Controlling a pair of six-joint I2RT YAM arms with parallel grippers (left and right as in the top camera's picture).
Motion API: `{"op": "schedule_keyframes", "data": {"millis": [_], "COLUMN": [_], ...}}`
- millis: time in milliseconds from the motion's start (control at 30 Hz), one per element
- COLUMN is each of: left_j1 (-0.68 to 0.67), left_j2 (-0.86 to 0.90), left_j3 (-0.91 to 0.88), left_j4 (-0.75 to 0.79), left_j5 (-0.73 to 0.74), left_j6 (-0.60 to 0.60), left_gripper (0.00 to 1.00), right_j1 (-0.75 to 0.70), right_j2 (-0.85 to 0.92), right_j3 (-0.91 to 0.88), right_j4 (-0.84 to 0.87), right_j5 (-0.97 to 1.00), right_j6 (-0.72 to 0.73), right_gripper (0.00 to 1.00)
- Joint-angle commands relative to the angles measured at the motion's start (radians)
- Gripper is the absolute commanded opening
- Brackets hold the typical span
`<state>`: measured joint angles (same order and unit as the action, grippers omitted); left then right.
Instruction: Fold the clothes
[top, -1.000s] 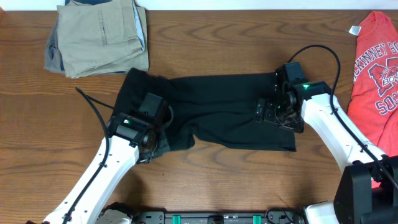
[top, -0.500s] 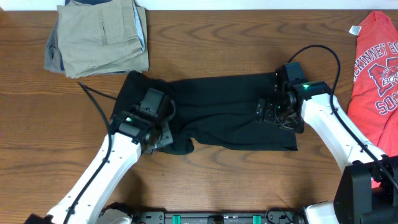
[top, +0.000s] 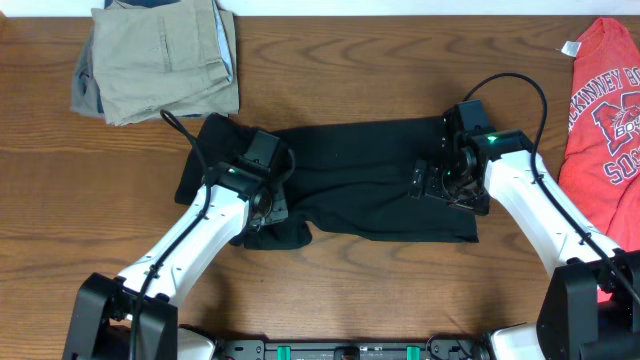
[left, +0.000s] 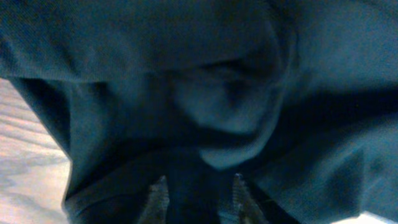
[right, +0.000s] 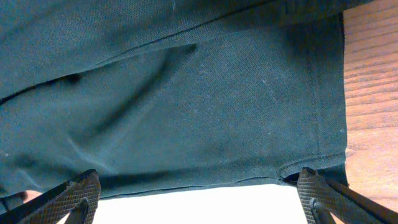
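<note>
The clothes, a black T-shirt (top: 350, 170), lie in a long folded band across the middle of the wooden table (top: 350, 290). My left gripper (top: 265, 205) is low over the shirt's bunched left end. In the left wrist view its jaws (left: 199, 193) are apart, with dark folds of the shirt (left: 236, 93) under and between them. My right gripper (top: 432, 180) hovers over the shirt's right part. In the right wrist view it (right: 198, 177) stands wide open, and the shirt's hem (right: 186, 93) runs just beyond the fingertips with nothing gripped.
Folded khaki trousers (top: 160, 60) lie at the back left. A red T-shirt with white lettering (top: 605, 110) lies along the right edge. The left arm's black cable (top: 180, 130) loops over the shirt's left corner.
My left arm has moved away from the front edge and to the right, pushing the shirt's left end inward, and its jaws have parted. The right arm has not moved.
</note>
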<state>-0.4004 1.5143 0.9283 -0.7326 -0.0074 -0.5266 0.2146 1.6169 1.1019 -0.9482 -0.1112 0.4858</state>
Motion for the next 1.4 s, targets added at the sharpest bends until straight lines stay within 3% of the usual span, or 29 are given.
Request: {"op": "schedule_keyframes", "data": {"millis": [0,267,500,700,900,1000,1167,1300,1367], "left_j1": [0.003,0.003,0.002,0.0,0.001,0.001,0.001,0.001,0.0], "left_j2": [-0.023,-0.193,-0.342,-0.303,-0.253,-0.235,-0.225,-0.212,-0.203], "left_j3": [0.013,0.013,-0.012,-0.165,-0.258,-0.269,-0.27,-0.27,-0.27], "left_j4": [-0.029,-0.219,-0.364,-0.307,-0.223,-0.171,-0.128,-0.117,-0.111], "left_j5": [-0.012,0.022,0.138,0.311,0.297,0.201,0.115,0.118,0.119], "left_j6": [0.018,-0.009,-0.033,-0.032,-0.031,-0.031,-0.023,-0.02,-0.021], "left_gripper": [0.43,0.43,0.09,0.06,0.06,0.17,0.73,0.92,0.95], "right_j1": [0.009,0.009,0.009,0.009,0.009,0.009,0.009,0.009,0.009], "right_j2": [0.005,0.005,0.005,0.005,0.005,0.005,0.005,0.005,0.005], "right_j3": [-0.001,-0.001,-0.001,-0.001,-0.001,-0.001,-0.001,-0.001,-0.001], "right_j4": [0.004,0.018,0.052,0.066,0.04,0.039,0.034,0.027,0.027], "right_j5": [0.01,0.01,0.01,0.009,0.01,0.009,0.009,0.01,0.01], "right_j6": [-0.012,-0.012,-0.012,-0.011,-0.012,-0.012,-0.012,-0.012,-0.012], "right_gripper": [0.99,0.99,0.99,0.99,0.99,0.99,0.99,0.99,0.99]}}
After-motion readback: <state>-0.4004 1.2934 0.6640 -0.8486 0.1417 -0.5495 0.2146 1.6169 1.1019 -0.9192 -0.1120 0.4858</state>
